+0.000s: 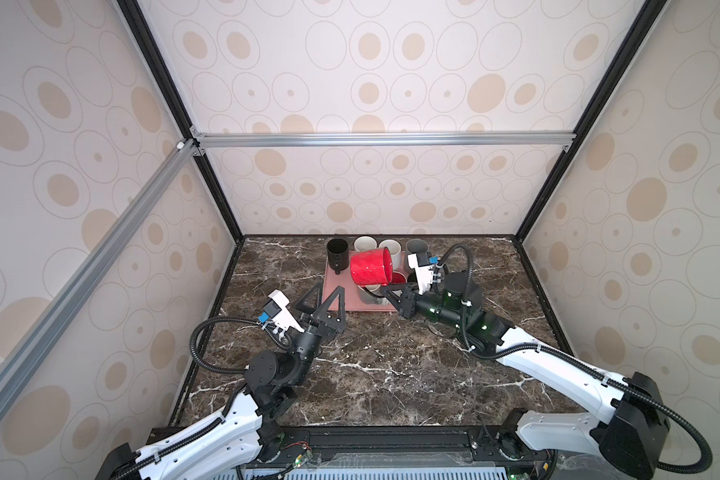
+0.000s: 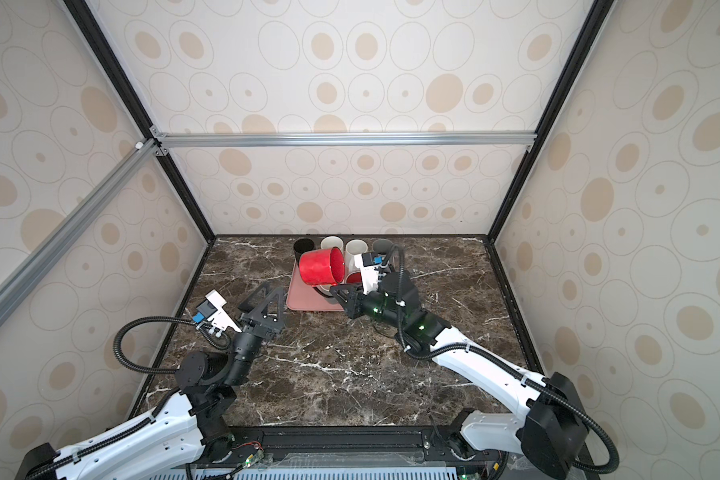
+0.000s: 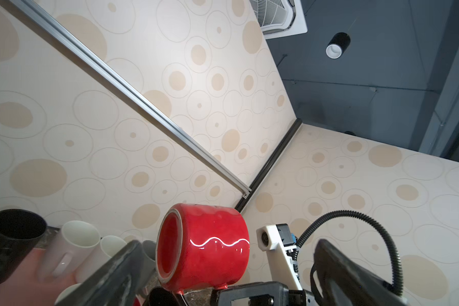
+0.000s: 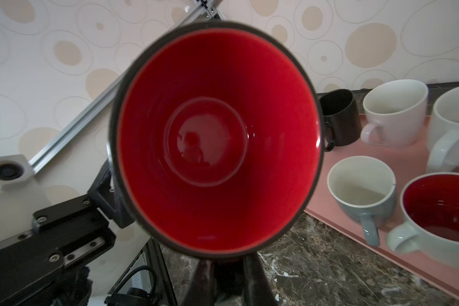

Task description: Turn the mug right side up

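The red mug (image 1: 368, 268) (image 2: 319, 266) hangs on its side above the pink tray (image 1: 348, 304), mouth towards the right arm and handle downward. My right gripper (image 1: 387, 290) (image 2: 336, 291) is shut on the handle, just under the rim. The right wrist view looks straight into the red inside of the mug (image 4: 215, 137), with the right gripper (image 4: 229, 270) closed below it. My left gripper (image 1: 330, 287) (image 2: 273, 286) stands open near the tray's front left edge, apart from the mug. The left wrist view shows the mug (image 3: 210, 246) mostly side-on, beyond the spread fingers (image 3: 112, 273).
Other mugs stand upright on the tray: a black mug (image 1: 336, 251), two white mugs (image 1: 364, 243) and a grey mug (image 1: 416, 247) along the back. A grey-blue mug (image 4: 363, 190) and a red-lined mug (image 4: 440, 212) stand in front. The marble table (image 1: 371, 374) is walled on three sides.
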`<state>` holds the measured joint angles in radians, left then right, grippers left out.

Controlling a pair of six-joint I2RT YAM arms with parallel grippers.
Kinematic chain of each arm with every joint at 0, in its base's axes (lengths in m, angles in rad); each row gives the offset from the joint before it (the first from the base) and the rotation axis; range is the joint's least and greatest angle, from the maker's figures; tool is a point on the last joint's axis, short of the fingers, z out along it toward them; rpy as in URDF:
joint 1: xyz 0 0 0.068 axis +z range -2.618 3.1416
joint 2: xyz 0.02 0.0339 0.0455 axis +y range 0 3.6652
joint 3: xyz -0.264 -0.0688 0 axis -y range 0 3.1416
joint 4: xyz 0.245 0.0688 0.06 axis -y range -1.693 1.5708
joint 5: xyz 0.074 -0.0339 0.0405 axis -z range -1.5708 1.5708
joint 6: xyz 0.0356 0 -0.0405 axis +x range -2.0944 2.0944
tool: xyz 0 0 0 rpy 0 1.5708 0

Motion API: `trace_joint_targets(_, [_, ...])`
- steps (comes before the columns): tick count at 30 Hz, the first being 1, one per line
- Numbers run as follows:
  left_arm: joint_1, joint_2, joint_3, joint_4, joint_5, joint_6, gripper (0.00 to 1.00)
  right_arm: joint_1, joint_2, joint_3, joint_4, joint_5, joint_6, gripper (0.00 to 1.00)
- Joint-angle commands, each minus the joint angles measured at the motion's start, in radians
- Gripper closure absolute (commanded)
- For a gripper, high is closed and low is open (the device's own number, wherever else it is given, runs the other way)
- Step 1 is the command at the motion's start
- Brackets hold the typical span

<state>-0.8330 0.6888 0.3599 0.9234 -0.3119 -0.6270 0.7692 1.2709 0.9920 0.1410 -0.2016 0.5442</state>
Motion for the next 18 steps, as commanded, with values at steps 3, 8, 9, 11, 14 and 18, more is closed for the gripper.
trace_joint_targets(3, [0.005, -0.104, -0.018, -0.140, -0.137, 0.077, 0.01, 0.103, 0.158, 0.240, -0.318, 0.270, -0.195, 1.00])
trace_joint_targets(8, [0.005, -0.179, -0.028, -0.179, -0.178, 0.104, 0.01, 0.148, 0.355, 0.429, -0.452, 0.412, -0.269, 1.00])
trace_joint_targets(9, [0.005, -0.192, -0.030, -0.186, -0.187, 0.106, 0.01, 0.157, 0.399, 0.466, -0.471, 0.432, -0.283, 1.00])
trace_joint_targets(11, [0.005, -0.218, -0.036, -0.193, -0.199, 0.111, 0.01, 0.173, 0.482, 0.547, -0.513, 0.472, -0.305, 1.00])
trace_joint_targets(14, [0.005, -0.244, -0.045, -0.201, -0.215, 0.114, 0.01, 0.187, 0.604, 0.661, -0.578, 0.511, -0.316, 1.00])
trace_joint_targets(18, [0.005, -0.264, -0.053, -0.209, -0.224, 0.118, 0.01, 0.191, 0.735, 0.771, -0.622, 0.558, -0.310, 1.00])
